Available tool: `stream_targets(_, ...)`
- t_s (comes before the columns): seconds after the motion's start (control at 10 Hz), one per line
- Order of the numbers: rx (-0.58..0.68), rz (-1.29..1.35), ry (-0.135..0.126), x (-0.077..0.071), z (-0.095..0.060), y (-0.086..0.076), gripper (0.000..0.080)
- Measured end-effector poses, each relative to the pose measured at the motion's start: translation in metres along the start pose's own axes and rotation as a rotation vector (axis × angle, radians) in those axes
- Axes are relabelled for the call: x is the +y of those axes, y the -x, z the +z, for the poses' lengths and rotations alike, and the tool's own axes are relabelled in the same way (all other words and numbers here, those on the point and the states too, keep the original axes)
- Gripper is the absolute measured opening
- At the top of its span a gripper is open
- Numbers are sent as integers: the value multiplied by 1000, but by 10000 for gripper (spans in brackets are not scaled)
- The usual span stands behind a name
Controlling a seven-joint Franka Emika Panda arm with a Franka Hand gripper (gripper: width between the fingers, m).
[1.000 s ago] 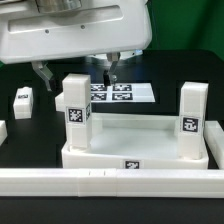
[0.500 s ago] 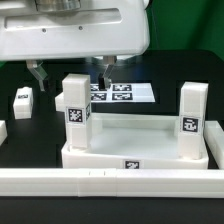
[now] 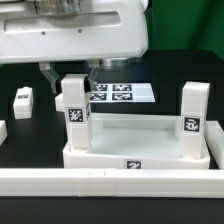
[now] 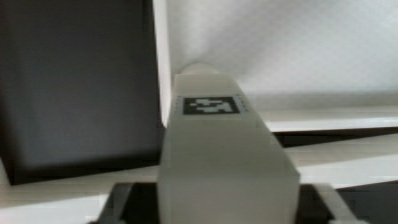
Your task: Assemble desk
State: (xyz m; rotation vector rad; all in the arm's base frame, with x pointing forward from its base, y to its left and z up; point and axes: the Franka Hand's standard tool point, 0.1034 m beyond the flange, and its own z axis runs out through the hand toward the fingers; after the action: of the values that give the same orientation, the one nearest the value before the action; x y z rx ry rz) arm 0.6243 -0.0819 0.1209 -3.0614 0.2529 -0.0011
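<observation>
The white desk top lies rim-up near the front. One tagged post leg stands in its corner on the exterior view's left, and another leg stands in the opposite corner. My gripper hangs over the top of the first leg, with one finger on each side, closed on it. In the wrist view that leg runs up between my dark fingers, filling my gripper.
A loose tagged leg lies at the exterior view's left, and another white part shows at the edge. The marker board lies behind the desk top. A long low white rail runs along the front.
My gripper has barely moved, staying over the standing leg. Its fingers have drawn closer together around the leg's top.
</observation>
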Motion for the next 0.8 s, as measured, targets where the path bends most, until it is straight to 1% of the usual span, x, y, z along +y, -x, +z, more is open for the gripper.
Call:
stream_targets(0.4,0,58,-1,0,0,0,288)
stream_targets(0.6,0,209,-4,-2,0,0,289)
stream_targets(0.8,-3,428,-13,-11,1,1,289)
